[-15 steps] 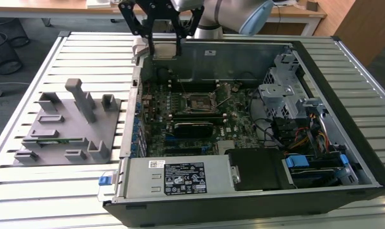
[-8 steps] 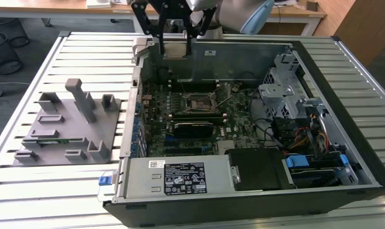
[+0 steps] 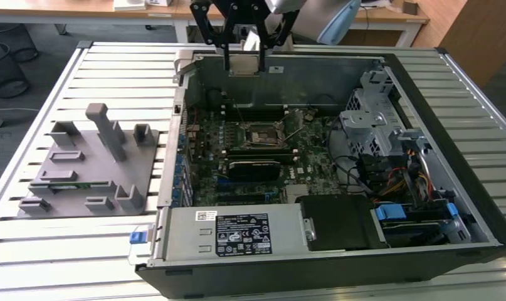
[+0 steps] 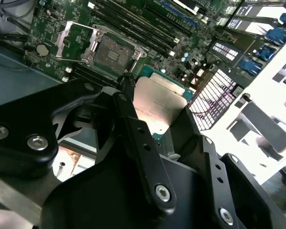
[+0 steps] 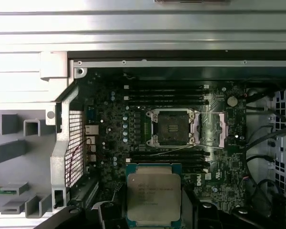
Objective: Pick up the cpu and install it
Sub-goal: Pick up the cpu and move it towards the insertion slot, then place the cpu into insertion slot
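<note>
One cpu [image 5: 154,198] up in the air, pinched by its edges in the gripper [image 3: 246,64]

In the exterior view it hangs over the case wall [image 3: 320,78], at 12 o'clock from the open socket [image 3: 261,133] and well apart from it. My worry: an edge-only hold could let it tilt or slip, and a crooked landing would likely bend socket pins. The memory slots [image 3: 253,113] sit tight at 12 and 6 o'clock of the socket, with the flipped-up load plate [image 5: 219,129] just beside it. The drive cage [image 3: 365,119] is out at 3 o'clock. Straight above the board looks open.
</note>
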You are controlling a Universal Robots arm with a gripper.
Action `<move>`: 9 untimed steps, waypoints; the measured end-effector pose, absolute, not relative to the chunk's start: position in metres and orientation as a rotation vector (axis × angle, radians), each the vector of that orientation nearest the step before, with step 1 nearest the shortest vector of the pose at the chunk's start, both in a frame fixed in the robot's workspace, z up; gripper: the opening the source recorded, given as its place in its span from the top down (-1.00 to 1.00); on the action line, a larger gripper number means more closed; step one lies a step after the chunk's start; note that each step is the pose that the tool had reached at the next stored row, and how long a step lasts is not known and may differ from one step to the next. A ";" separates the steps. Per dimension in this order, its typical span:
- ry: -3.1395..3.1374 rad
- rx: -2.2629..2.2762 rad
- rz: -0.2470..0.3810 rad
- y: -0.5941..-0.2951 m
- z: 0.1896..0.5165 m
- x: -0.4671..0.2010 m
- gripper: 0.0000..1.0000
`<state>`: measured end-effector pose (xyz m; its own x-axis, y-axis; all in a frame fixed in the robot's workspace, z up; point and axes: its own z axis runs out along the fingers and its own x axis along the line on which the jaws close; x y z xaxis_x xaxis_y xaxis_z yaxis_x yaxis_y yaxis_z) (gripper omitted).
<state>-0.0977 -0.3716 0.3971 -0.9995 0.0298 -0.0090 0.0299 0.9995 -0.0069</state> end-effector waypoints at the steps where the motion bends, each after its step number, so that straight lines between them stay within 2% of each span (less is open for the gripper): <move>1: 3.132 0.047 -0.011 -0.371 0.397 -0.096 -0.08; 9: 3.132 0.047 -0.011 -0.371 0.397 -0.089 -0.08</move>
